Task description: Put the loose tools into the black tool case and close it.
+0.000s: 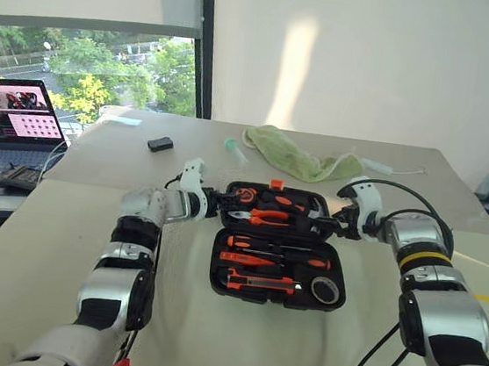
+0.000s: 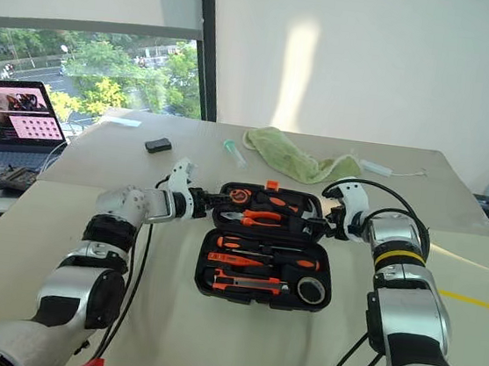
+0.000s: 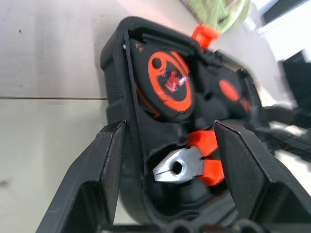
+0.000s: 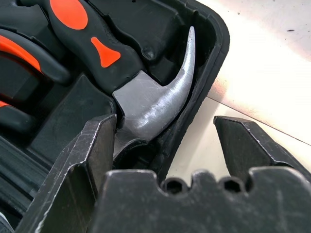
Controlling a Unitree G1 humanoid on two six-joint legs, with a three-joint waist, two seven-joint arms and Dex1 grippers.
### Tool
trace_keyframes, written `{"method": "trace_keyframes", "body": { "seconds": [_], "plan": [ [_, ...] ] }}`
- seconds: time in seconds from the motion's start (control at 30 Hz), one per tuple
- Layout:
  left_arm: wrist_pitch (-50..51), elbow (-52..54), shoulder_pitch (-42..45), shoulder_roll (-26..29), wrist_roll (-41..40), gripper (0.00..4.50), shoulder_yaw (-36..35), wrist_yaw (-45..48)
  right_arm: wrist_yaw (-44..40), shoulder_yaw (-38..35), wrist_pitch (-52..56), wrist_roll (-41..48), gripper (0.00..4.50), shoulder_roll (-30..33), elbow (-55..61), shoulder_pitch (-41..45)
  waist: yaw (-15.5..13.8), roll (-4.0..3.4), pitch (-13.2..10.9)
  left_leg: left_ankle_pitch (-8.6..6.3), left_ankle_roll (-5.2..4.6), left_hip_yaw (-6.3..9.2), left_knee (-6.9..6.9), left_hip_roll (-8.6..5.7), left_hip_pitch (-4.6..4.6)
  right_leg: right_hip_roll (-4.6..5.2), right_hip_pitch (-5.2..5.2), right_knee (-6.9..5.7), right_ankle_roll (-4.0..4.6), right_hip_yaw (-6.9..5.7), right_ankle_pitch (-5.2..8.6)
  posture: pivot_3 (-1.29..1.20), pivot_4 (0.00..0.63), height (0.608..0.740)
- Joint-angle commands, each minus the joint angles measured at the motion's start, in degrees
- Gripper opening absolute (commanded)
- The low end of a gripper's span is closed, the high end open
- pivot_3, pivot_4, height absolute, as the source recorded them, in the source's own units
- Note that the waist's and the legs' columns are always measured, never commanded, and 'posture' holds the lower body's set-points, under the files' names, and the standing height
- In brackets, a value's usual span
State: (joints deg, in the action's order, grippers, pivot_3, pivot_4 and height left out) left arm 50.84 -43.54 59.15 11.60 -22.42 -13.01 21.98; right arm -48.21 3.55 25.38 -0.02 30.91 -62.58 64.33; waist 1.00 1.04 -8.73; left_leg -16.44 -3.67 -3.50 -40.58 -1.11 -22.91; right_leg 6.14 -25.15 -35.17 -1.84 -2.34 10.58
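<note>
A: Where's the black tool case [image 1: 279, 256]?

B: Lying open flat in the middle of the table [image 1: 208, 347], right in front of me. The near half holds the screwdrivers [image 1: 276, 257], the utility knife [image 1: 260, 282] and the tape roll [image 1: 326, 290]. The far half, the lid side, holds the pliers [image 3: 192, 165], the tape measure [image 3: 170, 85] and the hammer [image 4: 150, 102]. The orange latch [image 1: 275, 185] is on the case's far edge.

A: Anything loose outside the case?

B: No tools that I can see. Past the case there's a green cloth [image 1: 296, 156]; a small black box [image 1: 160, 144] sits off to its far left. So I judge loading is done and closing is the step in hand.

A: Your grippers?

B: My left gripper [image 1: 217, 202] is at the far half's left end, fingers [image 3: 92, 174] spread, the case wall between them, not pinching. My right gripper [image 1: 333, 220] is at the far half's right end, fingers [image 4: 85, 160] also spread, straddling the rim beside the hammer claw, not clamped.

A: Next move?

B: Probably both fingers close on the rim, then lift the far half evenly and swing it over toward me. Uneven lift could drag the case or spill the tools.
</note>
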Motion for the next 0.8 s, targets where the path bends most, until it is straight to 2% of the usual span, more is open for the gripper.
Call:
{"method": "trace_keyframes", "body": {
  "seconds": [0.03,0.2,0.27,0.37,0.47,0.53,0.67,0.7,0.8],
  "plan": [
    [-4.96,-0.86,-0.29,-0.40,2.17,3.04,1.13,-0.99,-0.96,0.56,0.42,-0.84,3.75,-0.44,0.68,-0.34,0.00,0.00,0.00,0.00,0.00,0.00,0.01,0.01,0.00,-0.01,0.00,0.00,0.00,0.00,0.00,0.00,0.150,0.740],
    [-8.36,-4.37,1.02,-0.47,2.53,3.04,0.00,-2.00,-1.27,0.52,0.46,-1.01,3.75,-0.09,0.97,-0.46,-0.01,-0.01,0.00,0.00,0.01,0.00,0.01,0.01,0.02,0.02,0.00,0.00,0.00,0.01,0.00,0.00,0.150,0.740],
    [-9.48,-5.75,1.20,-0.84,2.92,2.64,0.49,-1.38,-1.14,0.46,0.19,-1.05,3.75,-0.14,0.84,-0.54,-0.01,-0.01,0.00,0.00,0.01,0.00,0.01,0.00,0.02,0.02,0.00,-0.01,0.00,0.01,0.00,0.00,0.150,0.740],
    [-10.81,-7.36,1.45,-1.51,3.06,1.64,1.24,0.33,-0.15,0.02,-0.50,-0.96,2.99,-0.48,0.20,-0.42,-0.01,-0.01,0.00,0.01,0.00,-0.01,0.01,-0.01,0.02,0.03,0.00,0.00,0.00,0.01,0.00,0.00,0.150,0.740],
    [-12.35,-7.74,0.78,-2.23,2.85,0.50,1.50,2.41,-0.32,-0.63,-1.91,-0.39,1.95,-1.07,0.88,-0.31,-0.01,-0.01,0.01,0.01,0.00,-0.01,0.00,-0.01,0.05,0.03,0.05,-0.02,0.00,0.01,0.00,0.00,0.150,0.740],
    [-14.91,-6.49,0.11,-3.04,0.88,0.01,-0.45,3.94,0.01,-2.23,-4.03,0.78,1.43,-1.47,1.96,-0.61,0.10,-0.01,0.01,0.01,0.00,-0.02,-0.02,-0.01,0.15,0.06,0.15,0.00,0.00,0.02,-0.01,0.00,0.150,0.740],
    [-23.50,-1.02,-3.25,-2.58,2.64,0.00,2.32,10.79,1.99,-3.94,-10.48,1.42,0.21,-2.03,6.73,-2.91,0.58,-0.01,0.01,0.05,0.08,-0.05,-0.02,0.04,0.19,0.14,0.05,0.03,0.06,0.09,-0.04,0.00,0.150,0.740],
    [-24.88,-0.15,-3.78,-2.53,2.95,0.00,2.75,11.61,2.25,-3.97,-12.01,1.26,0.04,-2.12,7.97,-3.71,0.63,-0.01,0.01,0.07,0.11,-0.05,-0.02,0.05,0.18,0.13,0.03,0.02,0.09,0.09,-0.06,0.00,0.150,0.740],
    [-34.10,2.36,-4.22,-1.87,3.88,0.00,3.57,15.49,4.61,-5.26,-15.57,2.47,0.01,-3.63,15.42,-7.67,0.66,-0.01,0.00,0.08,0.14,-0.06,-0.02,0.03,0.11,0.21,-0.06,0.00,0.12,0.10,-0.08,0.00,0.150,0.740]
  ]
}}
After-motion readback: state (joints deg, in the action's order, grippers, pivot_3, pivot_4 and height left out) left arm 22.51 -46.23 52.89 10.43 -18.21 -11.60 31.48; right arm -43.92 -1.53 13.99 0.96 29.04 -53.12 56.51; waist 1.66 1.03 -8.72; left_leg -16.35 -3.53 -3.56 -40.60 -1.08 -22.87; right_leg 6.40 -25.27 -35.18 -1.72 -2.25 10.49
